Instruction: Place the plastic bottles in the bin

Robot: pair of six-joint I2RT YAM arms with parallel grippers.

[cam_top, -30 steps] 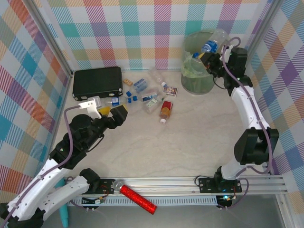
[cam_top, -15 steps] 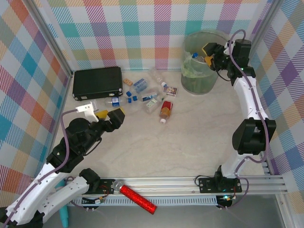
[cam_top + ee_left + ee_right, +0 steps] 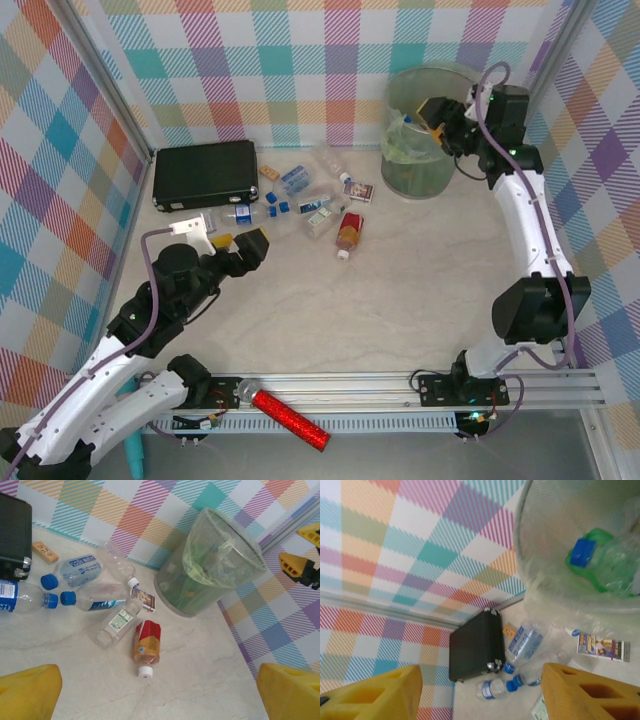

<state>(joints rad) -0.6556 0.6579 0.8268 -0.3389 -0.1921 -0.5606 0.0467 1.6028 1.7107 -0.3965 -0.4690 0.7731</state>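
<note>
- The right wrist camera looked down into the bin (image 3: 555, 525), where a clear bottle (image 3: 607, 567) with a blue cap lay inside the greenish liner.
- From above, the right arm stretched far, with the right gripper (image 3: 441, 115) over the bin's rim, fingers apart and empty.
- The left gripper (image 3: 237, 242) hung low, fingers spread wide.
- The scattered bottles (image 3: 310, 200) lay on their sides between the black case (image 3: 205, 172) and the bin.

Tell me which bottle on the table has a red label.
The bottle with the red label, white-capped, lies on its side at the cluster's near right end. The other bottles there are clear with blue or pale labels.
</note>
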